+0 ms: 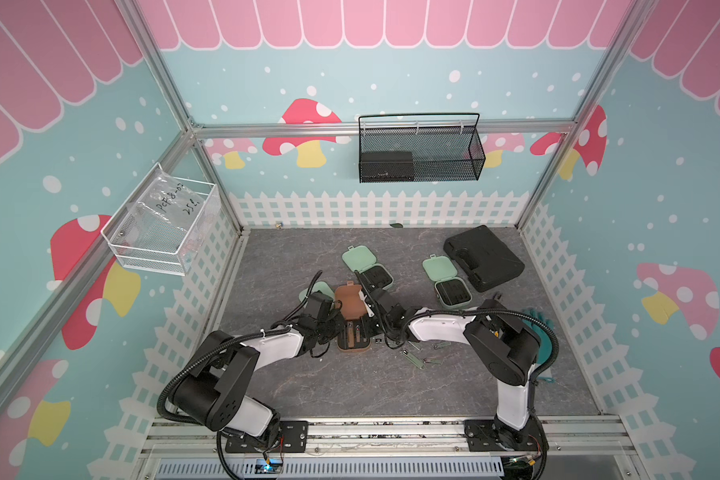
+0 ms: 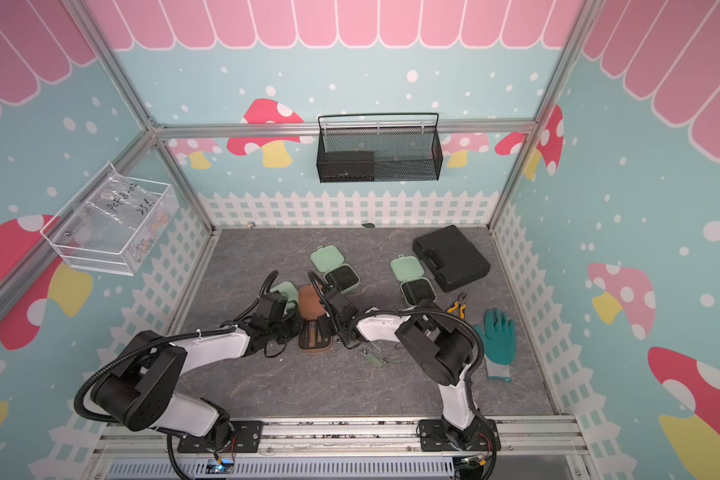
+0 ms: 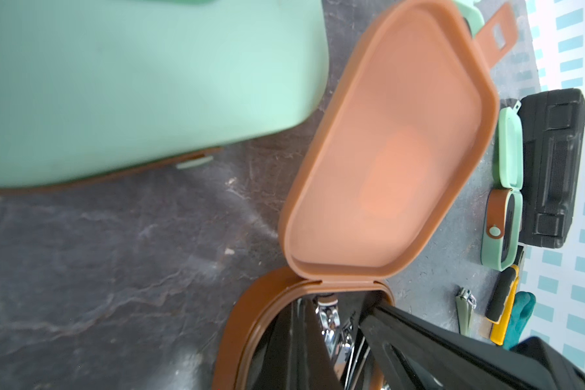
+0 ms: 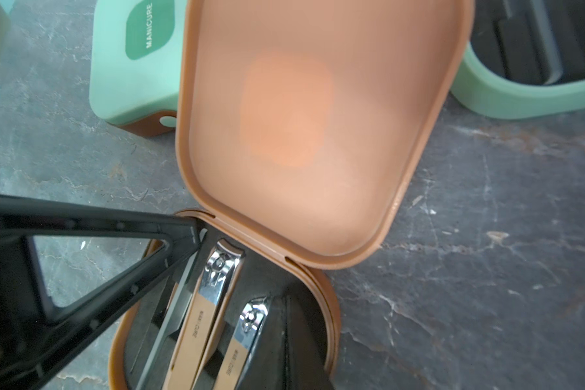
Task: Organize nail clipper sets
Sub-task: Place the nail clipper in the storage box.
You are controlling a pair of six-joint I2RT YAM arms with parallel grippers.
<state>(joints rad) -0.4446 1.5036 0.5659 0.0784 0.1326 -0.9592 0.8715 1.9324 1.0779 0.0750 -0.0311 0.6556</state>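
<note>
Grey marbled tabletop (image 1: 350, 386), pastel mushroom walls around it. Near its centre lies the brown case (image 1: 352, 345), lid (image 1: 348, 301) laid open toward twelve o'clock, two clippers (image 4: 217, 287) seated in the black insert (image 4: 304, 324). The left end effector (image 1: 336, 332) stands at nine o'clock of the case, clenched, its tip at the hinge-side rim. The right end effector (image 1: 368, 329) is at three o'clock, also clenched over the insert; whether it pinches a tool I cannot tell. The step looks like seating pieces: pin the case, press straight down, avoid levering the insert. At four o'clock of the case, loose clippers (image 1: 412, 358) lie near the right arm.
</note>
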